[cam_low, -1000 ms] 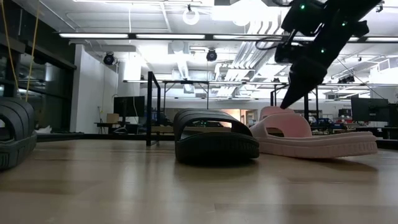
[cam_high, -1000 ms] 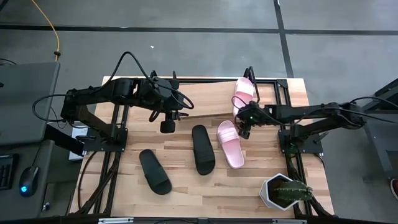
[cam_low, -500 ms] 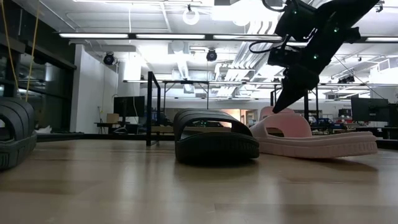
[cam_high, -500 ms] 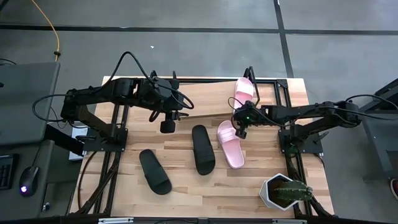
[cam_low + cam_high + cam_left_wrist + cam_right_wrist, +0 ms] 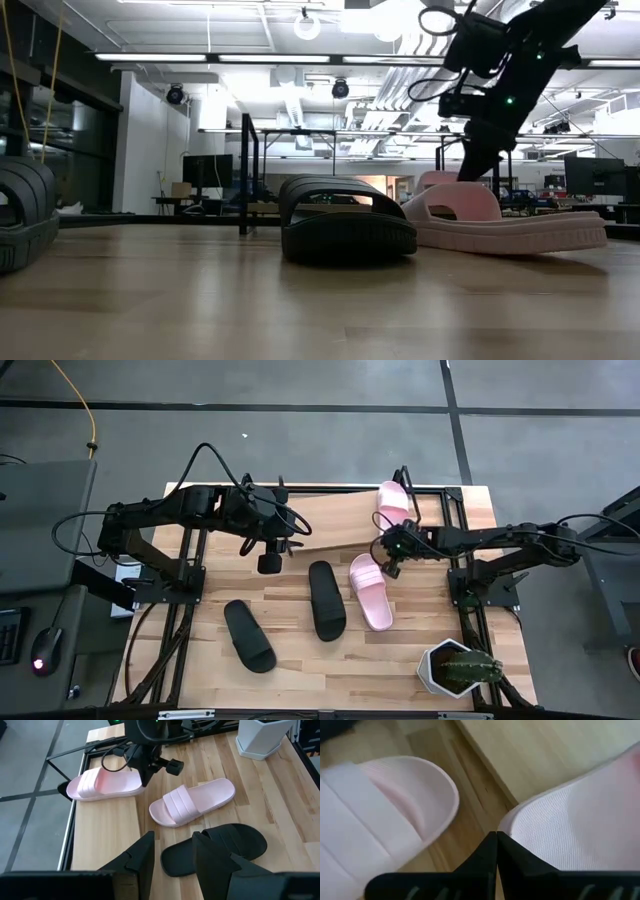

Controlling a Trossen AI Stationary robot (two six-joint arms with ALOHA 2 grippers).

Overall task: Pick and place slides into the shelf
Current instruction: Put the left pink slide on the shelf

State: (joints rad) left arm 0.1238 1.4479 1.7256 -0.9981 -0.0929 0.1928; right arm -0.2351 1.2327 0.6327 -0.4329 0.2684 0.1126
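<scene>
— While the right gripper [image 5: 391,567] hung low between the two pink slides, how did its fingers [image 5: 496,851] stand?
— Pressed together, holding nothing. One pink slide [image 5: 371,591] lay on the table just beside the tips, toward the front edge; the other pink slide [image 5: 391,506] sat on the shelf [image 5: 330,525] just behind them, at the shelf's right end.
— And the black pair?
— One black slide [image 5: 326,600] lay a little to the gripper's left, beside the nearer pink one. The second black slide [image 5: 248,635] was farther left and nearer the front, well apart from it.
— What about the left gripper [image 5: 268,563]?
— It hovered over the shelf's left part, well apart from the right one, fingers [image 5: 141,856] spread with nothing between them. The first black slide lay just ahead of its tips.
— Anything else on the table?
— A potted plant [image 5: 457,669] in a white pot, at the front right corner, well clear of both grippers.
</scene>
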